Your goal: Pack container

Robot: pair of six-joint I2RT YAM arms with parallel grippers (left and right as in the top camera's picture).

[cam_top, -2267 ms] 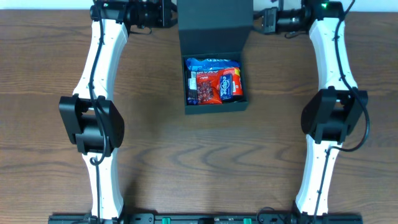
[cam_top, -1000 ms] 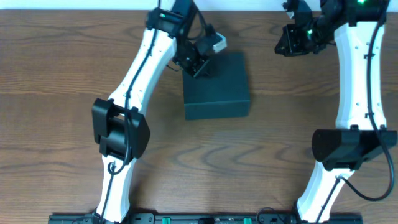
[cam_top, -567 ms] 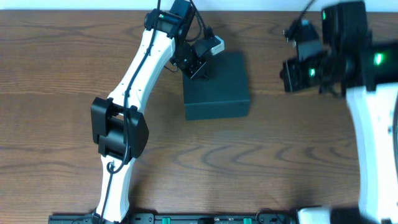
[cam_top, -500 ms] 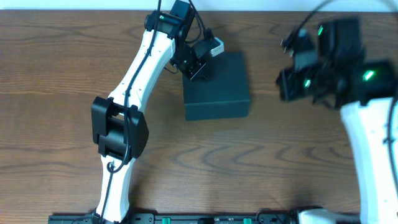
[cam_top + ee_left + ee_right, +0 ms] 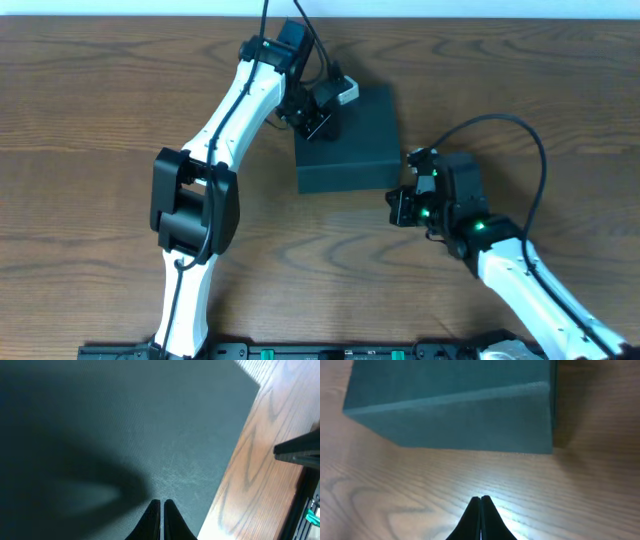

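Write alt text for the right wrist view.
A closed dark teal container sits on a wooden table, one side wall facing the camera. The right gripper, shut, points at that wall without touching it.

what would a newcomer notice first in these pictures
The closed dark box stands out, set at the far middle of the wooden table. The left gripper, fingers together, is over the box's top near its far left corner. The right gripper, also shut, is over bare wood by the box's near right corner.
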